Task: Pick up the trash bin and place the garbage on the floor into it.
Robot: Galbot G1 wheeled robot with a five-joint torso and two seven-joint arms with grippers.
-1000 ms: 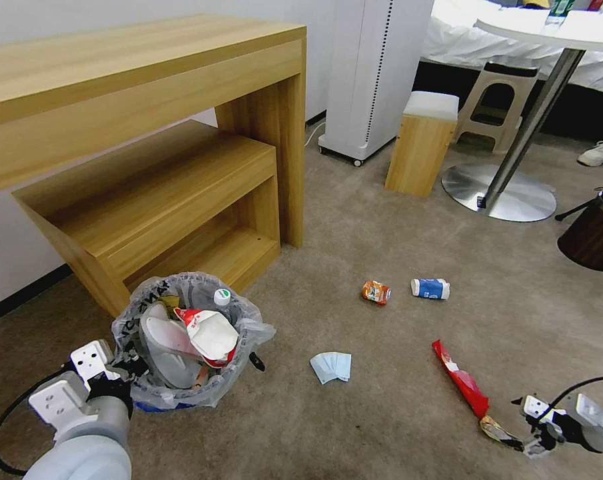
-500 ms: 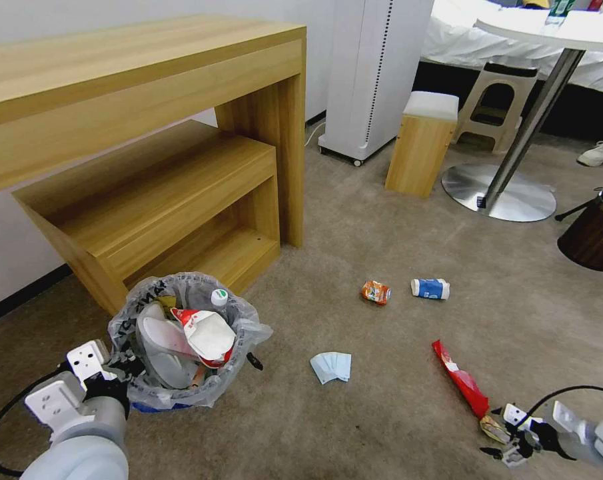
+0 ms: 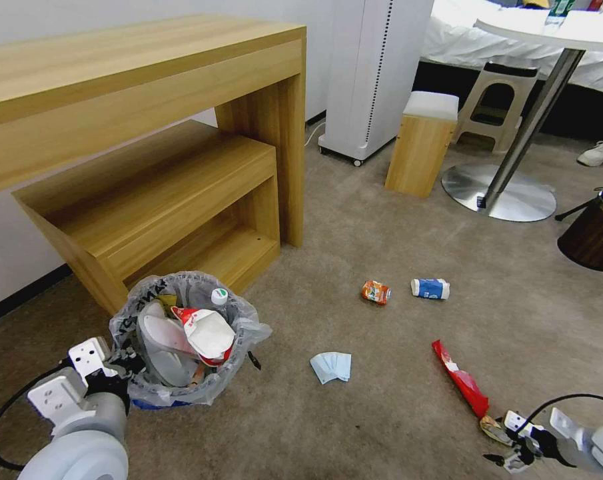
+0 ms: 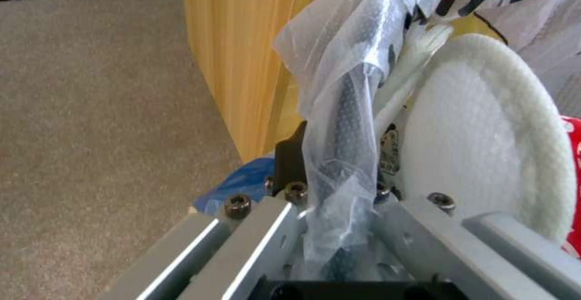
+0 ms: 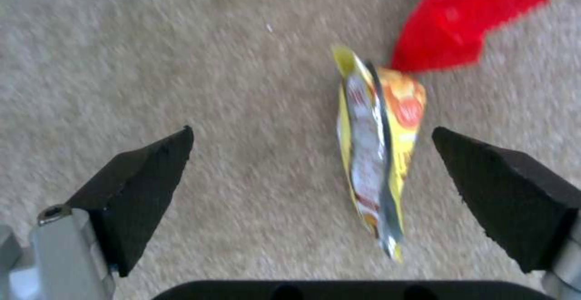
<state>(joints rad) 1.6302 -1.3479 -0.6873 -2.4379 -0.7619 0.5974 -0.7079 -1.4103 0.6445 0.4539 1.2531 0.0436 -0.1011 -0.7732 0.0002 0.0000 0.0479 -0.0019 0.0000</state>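
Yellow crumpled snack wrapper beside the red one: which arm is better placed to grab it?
Right. The right claw hangs open straddling the yellow crumpled snack wrapper; the left claw is clamped on the bagged black bin's rim.

**Legible markings: item list**

1. Plastic liner (image 3: 148,290) of the trash bin (image 3: 174,398): bold black capitals printed on the fold below the rim. They are creased, and no word reads in the head view. In the left wrist view the same liner (image 4: 339,109) shows large black letters, one shaped like a W and the rest cut off or folded.
2. Yellow wrapper (image 5: 378,154): red and white print, too blurred to read.
3. Blue-white cup (image 3: 430,288): blue label band, lettering too small to read.
4. Orange can (image 3: 376,292): printed face, not readable.
5. Red wrapper (image 3: 461,381): white patch, no legible text.
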